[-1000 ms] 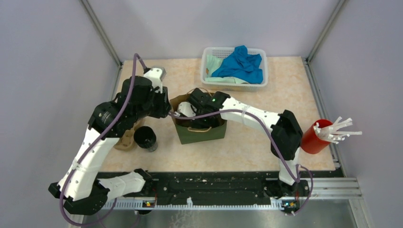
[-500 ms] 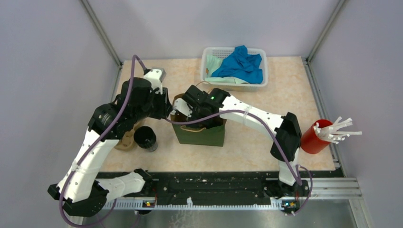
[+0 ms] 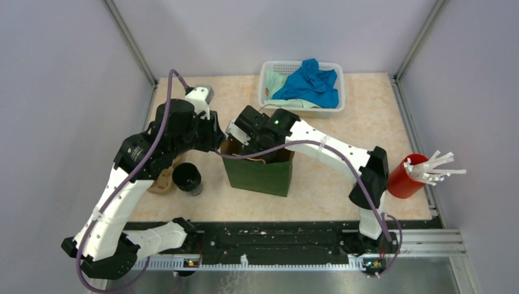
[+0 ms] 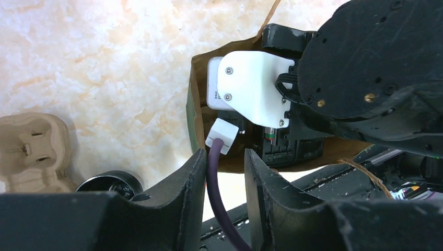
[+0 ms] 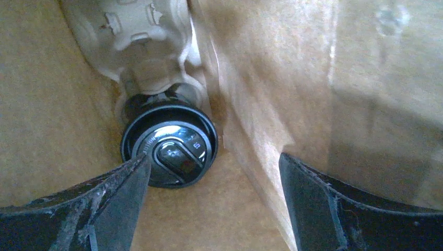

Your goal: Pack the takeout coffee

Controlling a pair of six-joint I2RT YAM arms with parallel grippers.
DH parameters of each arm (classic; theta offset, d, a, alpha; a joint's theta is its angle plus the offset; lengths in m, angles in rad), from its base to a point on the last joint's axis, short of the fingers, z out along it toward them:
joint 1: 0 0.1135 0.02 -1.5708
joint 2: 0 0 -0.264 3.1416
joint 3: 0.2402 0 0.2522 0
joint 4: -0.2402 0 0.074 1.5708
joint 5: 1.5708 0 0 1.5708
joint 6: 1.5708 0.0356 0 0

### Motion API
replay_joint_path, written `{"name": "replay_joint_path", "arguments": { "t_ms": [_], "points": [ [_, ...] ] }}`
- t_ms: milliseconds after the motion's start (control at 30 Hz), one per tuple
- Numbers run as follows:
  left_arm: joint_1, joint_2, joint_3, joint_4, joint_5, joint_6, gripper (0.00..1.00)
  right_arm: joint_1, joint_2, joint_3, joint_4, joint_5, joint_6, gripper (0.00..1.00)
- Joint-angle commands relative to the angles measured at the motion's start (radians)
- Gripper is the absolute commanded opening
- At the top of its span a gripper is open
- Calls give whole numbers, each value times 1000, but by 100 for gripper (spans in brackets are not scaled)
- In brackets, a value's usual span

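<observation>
Since a second ago, our right fingers (image 5: 213,159) have risen to the mouth of the green bag (image 3: 260,176), which now stands taller on the desk (image 3: 318,184). Nearest us a second cup (image 3: 187,177) stands left of the bag, and our left fingers (image 4: 224,155) hover slightly apart at the bag's left rim. Our right fingers are spread wide with paper walls crowding both sides, and the takeout coffee (image 5: 168,151) sits below them at the bag's bottom, nearer one finger than the other.
</observation>
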Motion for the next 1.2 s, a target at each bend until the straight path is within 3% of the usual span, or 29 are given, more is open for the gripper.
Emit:
{"name": "replay_joint_path", "arguments": {
  "t_ms": [0,233,567,900,1167],
  "points": [
    [-3,-15,22,14,-16,-4,39,20,-94,119,-27,26,91,91],
    [-4,-23,2,34,10,-16,41,31,-116,125,-34,62,129,90],
    [-4,-87,-14,77,-3,-33,40,32,-150,204,-39,42,206,78],
    [-4,-92,-35,84,-3,-56,42,32,-170,390,-94,35,274,80],
    [-3,-84,-39,79,-8,-78,48,31,-266,405,-23,92,332,82]
  ]
}}
